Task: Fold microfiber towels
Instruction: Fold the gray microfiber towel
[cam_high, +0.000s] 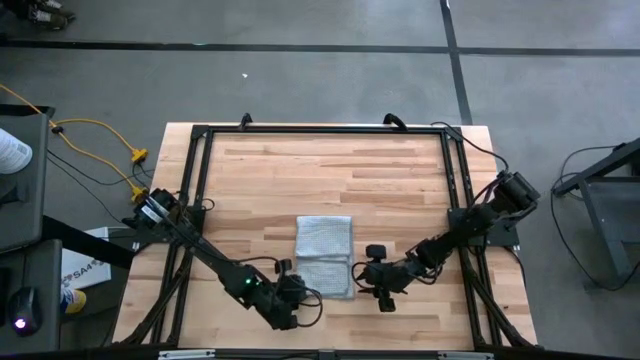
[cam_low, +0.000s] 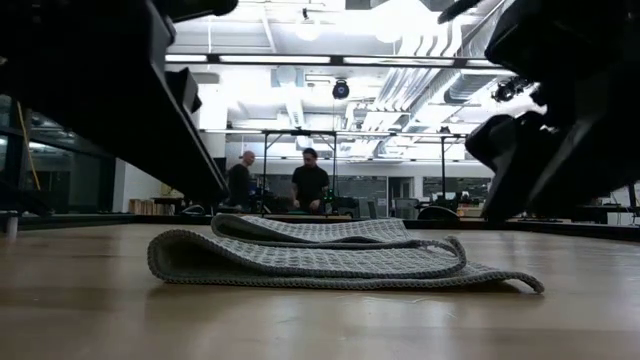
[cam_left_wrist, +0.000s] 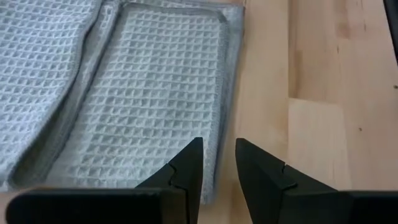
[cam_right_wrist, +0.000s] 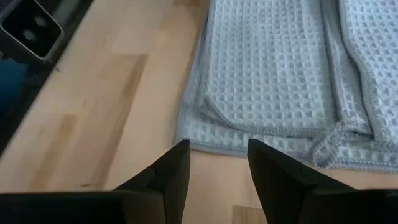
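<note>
The light grey-blue microfiber towel (cam_high: 325, 256) lies folded on the wooden table, its layers stacked flat; it also shows in the low view (cam_low: 330, 258). My left gripper (cam_high: 298, 293) is open just off the towel's near left corner. In the left wrist view its fingertips (cam_left_wrist: 217, 163) stand on either side of the towel's hemmed edge (cam_left_wrist: 219, 106). My right gripper (cam_high: 374, 277) is open beside the towel's right edge. In the right wrist view (cam_right_wrist: 217, 163) it hovers over bare wood just short of the towel's edge (cam_right_wrist: 249, 146).
A black metal frame (cam_high: 200, 180) runs around the tabletop. Bare wood (cam_high: 330, 170) lies beyond the towel toward the far edge. Yellow cables (cam_high: 100, 140) lie off the table's left. Two people (cam_low: 300, 185) stand in the room beyond.
</note>
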